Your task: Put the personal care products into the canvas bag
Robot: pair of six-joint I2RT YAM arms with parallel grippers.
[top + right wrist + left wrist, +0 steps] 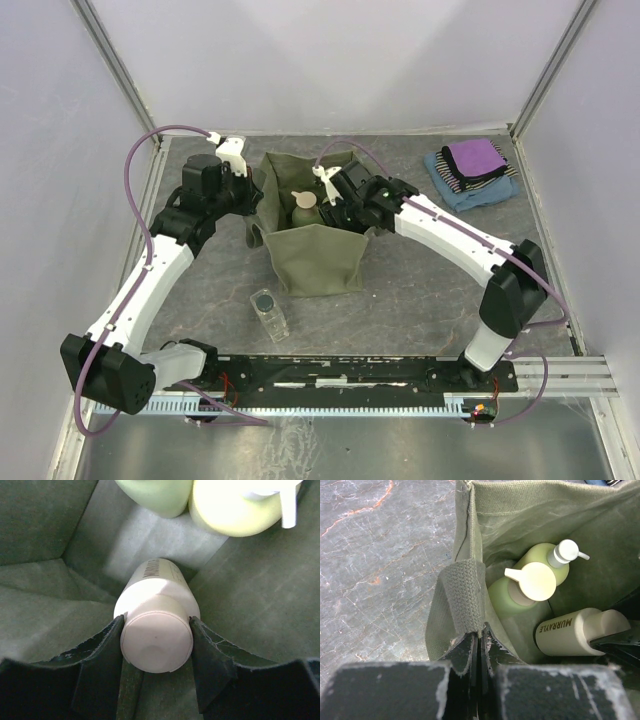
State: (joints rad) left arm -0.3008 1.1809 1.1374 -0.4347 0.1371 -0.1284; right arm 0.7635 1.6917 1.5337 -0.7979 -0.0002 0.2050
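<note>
- The grey tabletop point(420, 290) carries everything.
- The canvas bag point(318, 258) sits open-mouthed at the middle of the tabletop, nearer the far edge than the near one; its olive walls point(520, 510) fill both wrist views.
- The folded cloths point(470, 172) lie stacked in the far right corner, well apart from the bag: purple on top, striped under it, blue at the bottom.
- The left fingers point(471, 647) are pressed together on the bag's left rim, pinching the base of its webbing handle point(465, 595).
- The right fingers point(202, 647) reach down inside the bag, clamped on the capped end of the cream bottle point(157, 615); the bottle is tilted but roughly upright, base pointing away from the wrist; whether it rests on the bag's floor cannot be told.
- The yellow-green pump bottle point(547, 560) is inside the bag, against the far wall.
- The round green bottle point(505, 597) with its peach cap point(535, 580) is inside the bag too, touching the pump bottle.
- The clear square bottle point(269, 312), dark cap on, is outside on the tabletop, between the bag and the near edge.
</note>
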